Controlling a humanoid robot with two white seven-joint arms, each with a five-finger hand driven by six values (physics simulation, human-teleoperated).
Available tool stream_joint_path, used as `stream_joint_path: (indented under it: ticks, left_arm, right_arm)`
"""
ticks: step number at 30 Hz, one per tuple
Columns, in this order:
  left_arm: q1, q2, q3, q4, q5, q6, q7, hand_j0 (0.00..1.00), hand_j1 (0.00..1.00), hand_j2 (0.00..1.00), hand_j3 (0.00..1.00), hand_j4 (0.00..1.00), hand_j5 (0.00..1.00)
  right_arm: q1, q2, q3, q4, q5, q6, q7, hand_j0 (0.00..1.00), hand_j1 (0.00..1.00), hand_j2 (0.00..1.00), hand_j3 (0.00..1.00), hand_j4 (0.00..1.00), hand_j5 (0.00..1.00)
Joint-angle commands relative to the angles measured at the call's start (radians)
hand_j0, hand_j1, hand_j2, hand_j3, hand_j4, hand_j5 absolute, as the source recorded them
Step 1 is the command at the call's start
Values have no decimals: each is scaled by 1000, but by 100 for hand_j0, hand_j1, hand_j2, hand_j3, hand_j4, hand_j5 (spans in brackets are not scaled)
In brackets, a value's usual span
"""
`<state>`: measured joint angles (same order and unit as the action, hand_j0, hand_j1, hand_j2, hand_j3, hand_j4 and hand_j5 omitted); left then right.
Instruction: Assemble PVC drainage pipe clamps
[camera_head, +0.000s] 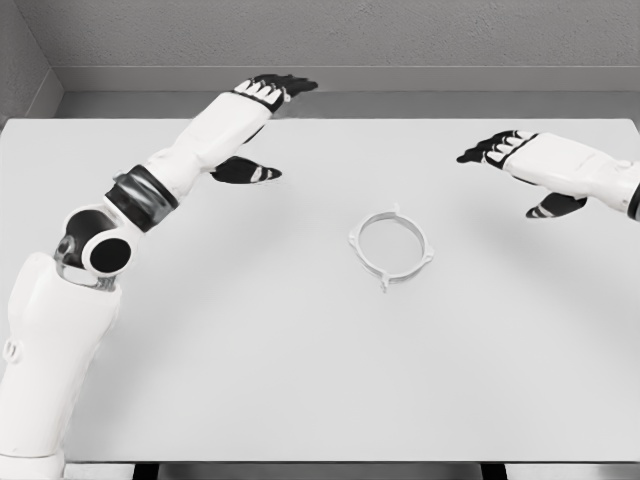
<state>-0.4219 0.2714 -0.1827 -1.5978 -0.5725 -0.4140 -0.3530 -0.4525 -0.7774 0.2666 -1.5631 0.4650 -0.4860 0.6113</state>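
- The white ring clamp lies flat on the table, a bit right of centre, w/ small tabs on its rim; nothing touches it.
- The right hand hovers up-right of the clamp, well apart, fingers stretched out & holding nothing.
- The left hand is extended near the table's far edge, fingers also straight, holding nothing, far from the clamp.

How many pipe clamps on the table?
1. A white ring-shaped pipe clamp lies flat on the white table, right of centre, between both robot hands and touching neither. None visibly hidden.
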Motion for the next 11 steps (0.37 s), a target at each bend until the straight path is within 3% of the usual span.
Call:
stream_joint_path:
  ticks: [1,3,5,11]
  left_arm:
    - [2,150,127,2,177,-180,0,100,100,100,100,100,100]
    - [37,275,154,137,230,-197,0,100,100,100,100,100,100]
    - [37,334,167,254,224,-197,0,100,100,100,100,100,100]
    - [120,414,196,314,212,-197,-1,100,100,100,100,100,100]
  right_arm:
    - [2,-2,-3,-21,-3,-11,0,100,100,100,100,100,100]
    - [3,-13,-4,-22,-3,-51,0,100,100,100,100,100,100]
    - [3,-14,-6,-22,-5,-51,0,100,100,100,100,100,100]
    - [3,-16,-4,-20,-5,-51,0,100,100,100,100,100,100]
